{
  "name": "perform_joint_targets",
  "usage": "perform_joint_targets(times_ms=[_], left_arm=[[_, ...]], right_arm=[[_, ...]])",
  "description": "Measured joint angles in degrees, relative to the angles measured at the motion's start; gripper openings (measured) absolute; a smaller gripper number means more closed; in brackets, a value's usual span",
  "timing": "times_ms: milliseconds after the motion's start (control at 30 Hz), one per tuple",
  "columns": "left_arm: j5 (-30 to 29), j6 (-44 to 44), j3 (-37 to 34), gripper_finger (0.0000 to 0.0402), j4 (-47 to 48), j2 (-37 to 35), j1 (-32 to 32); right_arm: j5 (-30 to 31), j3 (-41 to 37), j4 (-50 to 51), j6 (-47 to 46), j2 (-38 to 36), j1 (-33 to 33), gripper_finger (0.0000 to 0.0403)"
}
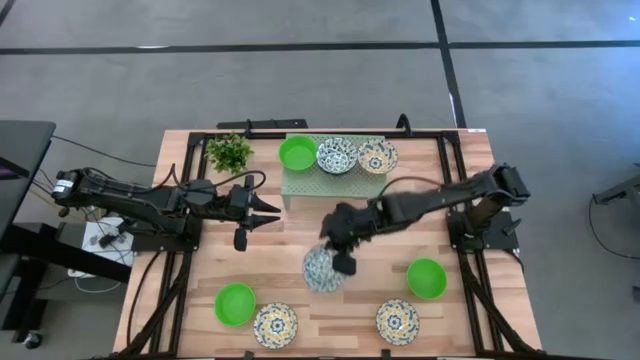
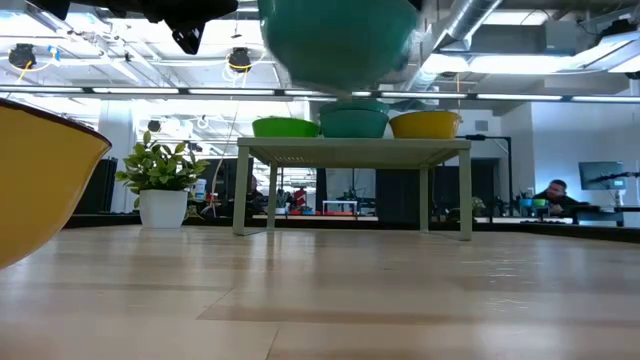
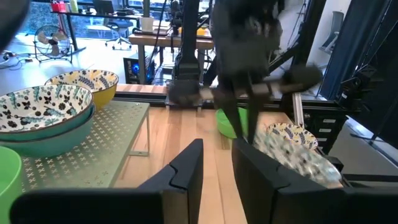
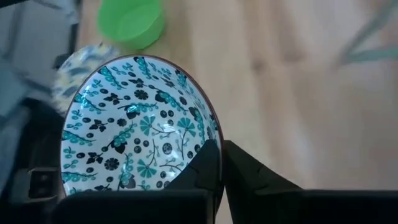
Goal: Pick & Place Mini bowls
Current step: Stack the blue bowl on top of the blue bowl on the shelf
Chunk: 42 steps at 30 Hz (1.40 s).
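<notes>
My right gripper point(image 1: 340, 255) is over the table's middle, shut on a white mini bowl with blue pattern point(image 4: 134, 127). That bowl hangs high in the low view point(image 2: 340, 40). On the pale green rack point(image 1: 335, 182) sit a green bowl point(image 1: 297, 153), stacked blue-patterned bowls point(image 1: 337, 155) and a yellow-and-blue bowl point(image 1: 377, 156). Two green bowls point(image 1: 235, 304) point(image 1: 427, 278) and two yellow-and-blue bowls point(image 1: 275, 325) point(image 1: 397, 320) rest on the table near its near edge. My left gripper point(image 1: 270, 213) waits open, left of the rack. My right gripper pinches the blue-patterned bowl's rim point(image 4: 214, 140), one finger point(image 4: 205, 168) inside the bowl and one point(image 4: 245, 177) outside. The bowl is lifted clear of the table and tilted, its inside turned toward the wrist camera.
A small potted plant point(image 1: 229, 152) stands at the far left, beside the rack. Dark rails run along the table's left, right and far sides. Bare wood lies between the rack and the bowls at the near edge. A person sits far off in the room point(image 2: 550, 192).
</notes>
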<state>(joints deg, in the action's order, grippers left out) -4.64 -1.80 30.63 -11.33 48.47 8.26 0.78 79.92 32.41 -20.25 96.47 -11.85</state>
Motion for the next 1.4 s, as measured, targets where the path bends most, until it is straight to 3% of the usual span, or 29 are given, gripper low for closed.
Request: perform_joint_targets(times_ms=[233,433,667,833,1400], left_arm=[[0.00,0.00,0.00,0.0085,0.00,0.00,0.01],[0.00,0.00,0.01,0.0085,-0.09,0.00,0.01],[0.00,0.00,0.00,0.0085,-0.09,0.00,0.00],[0.00,0.00,0.00,0.0085,-0.09,0.00,-0.01],[0.00,0.00,0.00,0.0085,0.00,0.02,-0.01]], right_arm=[[12.31,19.93,24.20,11.28,-0.04,6.16,0.0004],[12.84,28.43,26.97,13.33,-0.11,16.49,0.0003],[12.26,29.66,27.97,10.70,-0.04,28.65,0.0002],[8.65,29.73,31.12,9.82,1.53,34.35,0.0002],[2.11,29.68,33.39,14.82,8.04,37.51,0.0003]])
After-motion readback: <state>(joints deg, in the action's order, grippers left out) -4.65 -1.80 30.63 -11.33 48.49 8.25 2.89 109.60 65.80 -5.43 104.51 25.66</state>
